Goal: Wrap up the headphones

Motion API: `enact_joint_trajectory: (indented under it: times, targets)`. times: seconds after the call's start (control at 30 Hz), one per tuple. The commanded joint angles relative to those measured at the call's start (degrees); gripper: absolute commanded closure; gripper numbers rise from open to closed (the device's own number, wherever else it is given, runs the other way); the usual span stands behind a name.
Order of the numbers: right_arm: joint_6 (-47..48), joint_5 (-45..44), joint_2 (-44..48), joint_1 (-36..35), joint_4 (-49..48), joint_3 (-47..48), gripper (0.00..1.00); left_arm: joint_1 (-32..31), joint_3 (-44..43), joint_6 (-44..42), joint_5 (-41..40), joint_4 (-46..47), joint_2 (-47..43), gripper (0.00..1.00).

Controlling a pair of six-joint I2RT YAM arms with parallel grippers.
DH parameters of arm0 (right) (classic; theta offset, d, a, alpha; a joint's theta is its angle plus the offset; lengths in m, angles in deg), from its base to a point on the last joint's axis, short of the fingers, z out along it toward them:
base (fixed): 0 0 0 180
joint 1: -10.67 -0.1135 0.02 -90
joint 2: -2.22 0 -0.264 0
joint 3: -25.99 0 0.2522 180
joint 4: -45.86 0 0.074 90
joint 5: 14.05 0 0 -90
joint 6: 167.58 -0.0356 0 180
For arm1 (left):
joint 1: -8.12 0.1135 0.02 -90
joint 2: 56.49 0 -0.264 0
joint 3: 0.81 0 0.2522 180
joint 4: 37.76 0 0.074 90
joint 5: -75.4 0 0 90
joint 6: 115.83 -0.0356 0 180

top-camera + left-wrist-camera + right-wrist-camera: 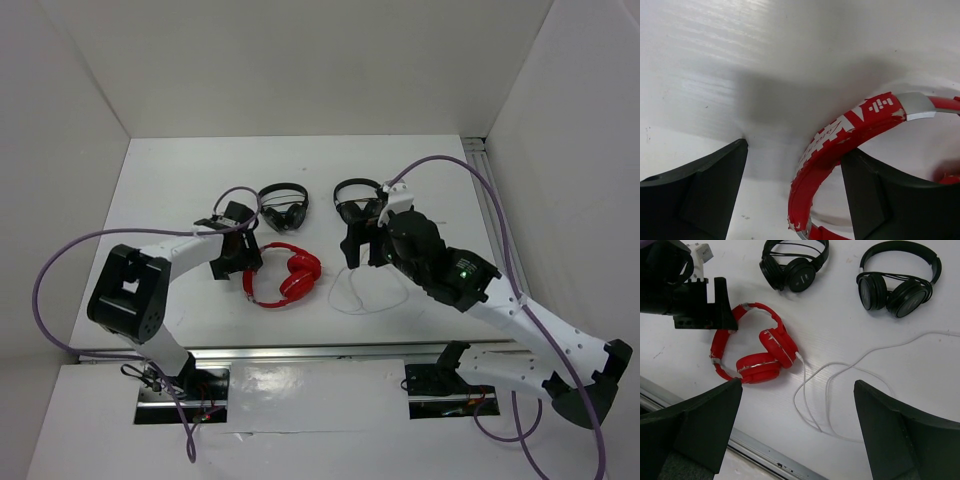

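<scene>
The red headphones (285, 278) lie flat on the white table, earcups folded together on the right, headband curving left. My left gripper (243, 262) is down at the headband's upper left. In the left wrist view the headband (840, 137) runs between the open jaws of the left gripper (795, 147), close against the right finger (875, 200). The white cable (365, 300) leaves the earcups (757, 352) and loops loosely to the right. My right gripper (355, 245) hovers open above it, with the cable (840, 370) below the right gripper (797, 385).
Two black headphones (284, 207) (357, 200) lie behind the red pair, also seen from the right wrist (792, 262) (897, 277). A metal rail (300, 352) runs along the table's near edge. White walls close in the sides and back.
</scene>
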Motion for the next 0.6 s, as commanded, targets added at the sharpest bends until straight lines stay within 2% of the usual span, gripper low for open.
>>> enact_joint_trajectory:
  times: [0.0,0.03,0.1,0.17,0.23,0.27,0.3,0.33,0.57]
  targets:
    - [1.0,-2.4,-0.5,-1.0,-1.6,0.5,0.0,-1.9,1.2,1.2,-0.5,3.7,4.9,0.15]
    - [1.0,-2.4,-0.5,-1.0,-1.6,0.5,0.0,-1.9,0.6,1.2,-1.6,3.7,5.4,0.25]
    - [1.0,-3.1,-0.5,-1.5,-1.1,1.0,0.0,-2.7,0.6,1.2,-2.7,2.9,5.9,0.3]
    - [1.0,-3.7,-0.5,-1.5,-1.1,1.0,0.0,-3.3,0.6,1.2,-2.7,2.4,6.0,0.46]
    - [1.0,-4.3,-0.5,-1.5,-1.1,1.0,0.0,-3.9,1.2,2.4,-2.0,2.4,6.0,0.72]
    - [1.0,-4.3,-0.5,-1.5,-1.1,1.0,0.0,-3.9,2.0,2.4,-1.5,2.4,5.4,0.91]
    - [1.0,-4.3,-0.5,-1.5,-1.1,1.0,0.0,-3.9,2.0,2.4,-1.5,2.4,5.4,0.97]
    - [1.0,-4.3,-0.5,-1.5,-1.1,1.0,0.0,-4.4,2.6,3.0,-1.5,1.8,5.4,1.0]
    - [1.0,-4.3,-1.0,-1.5,-1.6,1.0,0.0,-8.4,1.3,2.4,-2.0,-1.2,2.1,1.0]
